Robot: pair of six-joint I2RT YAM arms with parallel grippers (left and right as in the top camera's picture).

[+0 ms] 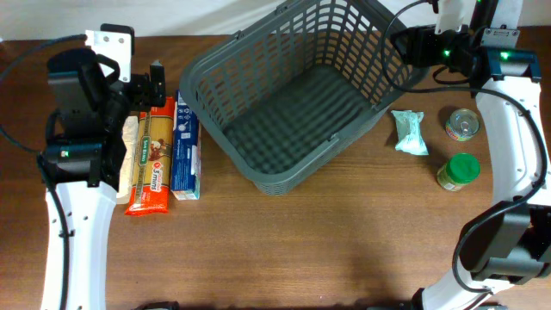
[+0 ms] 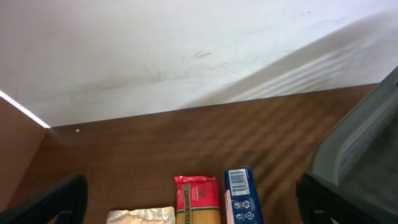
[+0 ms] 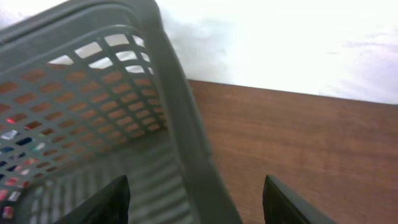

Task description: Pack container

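The container, a large dark grey lattice basket [image 1: 277,175], stands tilted at the table's back middle and looks empty. My right gripper [image 1: 399,43] is closing at its right rim. In the right wrist view the fingers [image 3: 196,205] straddle the basket's thick rim [image 3: 180,112] and are closing on it. My left gripper [image 1: 157,83] is open and empty above the far ends of three packs. These are a pale packet [image 2: 140,216], a red spaghetti pack [image 2: 198,199] and a blue box [image 2: 242,196]. The basket's edge [image 2: 367,143] shows at the right of the left wrist view.
The pale packet [image 1: 131,159], spaghetti pack [image 1: 153,159] and blue box [image 1: 185,146] lie side by side left of the basket. Right of it are a mint green packet [image 1: 410,132], a tin can [image 1: 462,125] and a green-lidded jar [image 1: 459,171]. A white wall backs the table.
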